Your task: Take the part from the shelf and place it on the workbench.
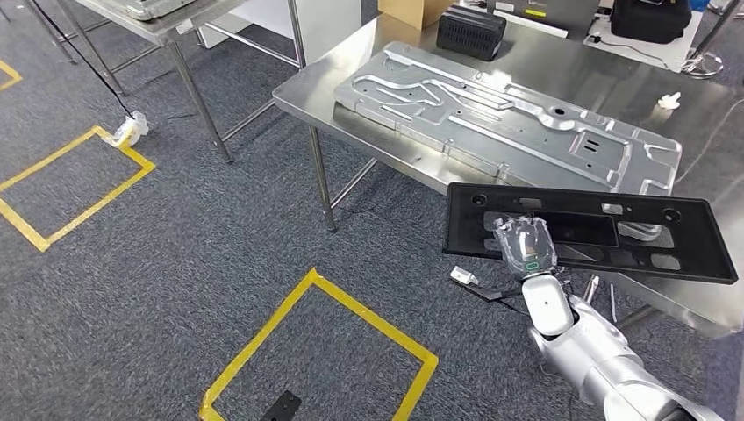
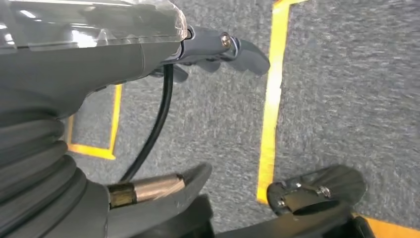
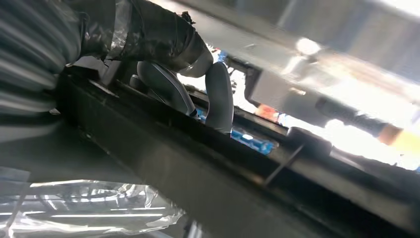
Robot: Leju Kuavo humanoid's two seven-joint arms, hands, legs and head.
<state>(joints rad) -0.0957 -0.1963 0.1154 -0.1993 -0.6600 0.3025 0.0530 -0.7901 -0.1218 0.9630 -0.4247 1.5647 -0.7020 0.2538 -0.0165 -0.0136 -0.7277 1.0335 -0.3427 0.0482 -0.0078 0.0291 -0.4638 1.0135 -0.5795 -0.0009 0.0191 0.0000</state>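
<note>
A flat black plastic part [image 1: 632,230] with several cut-outs hangs level over the near edge of the steel workbench [image 1: 325,83]. My right hand [image 1: 525,246], wrapped in clear film, grips the part's near-left portion from below and above. In the right wrist view its grey fingers [image 3: 219,94] curl over the rim of the black part [image 3: 198,173]. My left hand [image 2: 198,54] hangs over the grey carpet with its fingers stretched away from the thumb [image 2: 163,186] and nothing in it.
A large stamped metal panel [image 1: 491,118] covers much of the workbench. Behind it stand a black box [image 1: 471,32] and a cardboard box [image 1: 412,10]; a small white piece [image 1: 670,101] lies at the right. Yellow tape squares [image 1: 325,289] mark the carpet. A second table [image 1: 162,26] stands at the back left.
</note>
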